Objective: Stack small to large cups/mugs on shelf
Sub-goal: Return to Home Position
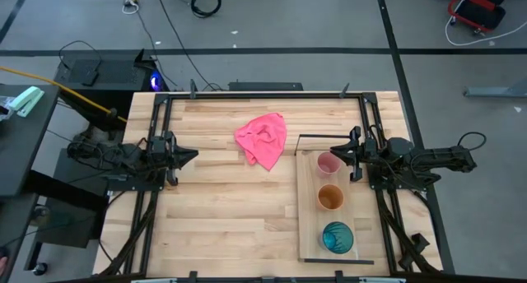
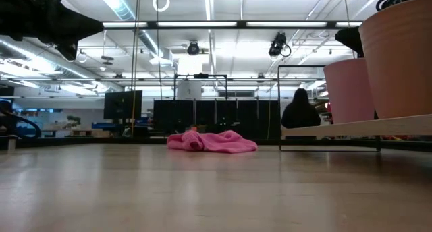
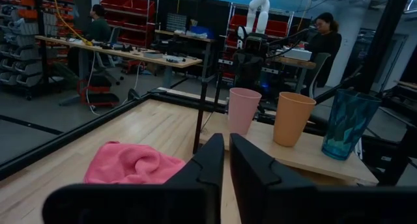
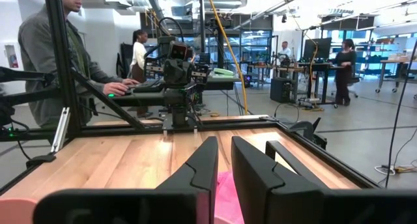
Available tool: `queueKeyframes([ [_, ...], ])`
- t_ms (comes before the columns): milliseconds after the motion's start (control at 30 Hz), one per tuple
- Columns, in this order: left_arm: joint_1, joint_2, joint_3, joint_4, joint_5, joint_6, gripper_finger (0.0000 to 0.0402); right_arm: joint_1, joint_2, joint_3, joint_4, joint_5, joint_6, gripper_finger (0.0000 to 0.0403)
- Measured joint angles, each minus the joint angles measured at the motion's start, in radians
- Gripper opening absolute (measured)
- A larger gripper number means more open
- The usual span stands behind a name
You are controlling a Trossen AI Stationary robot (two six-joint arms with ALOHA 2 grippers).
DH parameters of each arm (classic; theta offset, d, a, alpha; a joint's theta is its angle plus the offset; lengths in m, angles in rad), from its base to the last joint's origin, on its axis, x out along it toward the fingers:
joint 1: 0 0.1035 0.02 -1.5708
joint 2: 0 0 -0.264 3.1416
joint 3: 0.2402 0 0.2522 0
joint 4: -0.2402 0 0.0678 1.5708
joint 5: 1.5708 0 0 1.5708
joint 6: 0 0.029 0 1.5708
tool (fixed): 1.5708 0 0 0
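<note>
Three cups stand upright in a row on the shelf (image 1: 309,225), a light wooden board at the table's right: the pale pink cup (image 1: 328,164) farthest, the orange-brown cup (image 1: 330,197) in the middle, the teal cup (image 1: 337,237) nearest. They also show in the left wrist view: pink cup (image 3: 243,110), orange-brown cup (image 3: 292,118), teal cup (image 3: 347,123). My right gripper (image 1: 334,150) hangs slightly open just beyond the pink cup and touches nothing. My left gripper (image 1: 194,157) hangs shut over the table's left side, far from the cups.
A crumpled pink cloth (image 1: 263,140) lies on the slatted tabletop (image 1: 222,217) between the arms, left of the shelf. A thin black wire frame (image 3: 199,113) stands at the shelf's far end. People work at benches in the room beyond the table.
</note>
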Motion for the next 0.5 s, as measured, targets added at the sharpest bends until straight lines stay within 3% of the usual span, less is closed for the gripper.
queueKeyframes([
  [500,0.0,0.0,0.0,0.0,0.0,0.0,0.0039,0.0,0.0,0.0,0.0,0.0,0.0,0.0052],
])
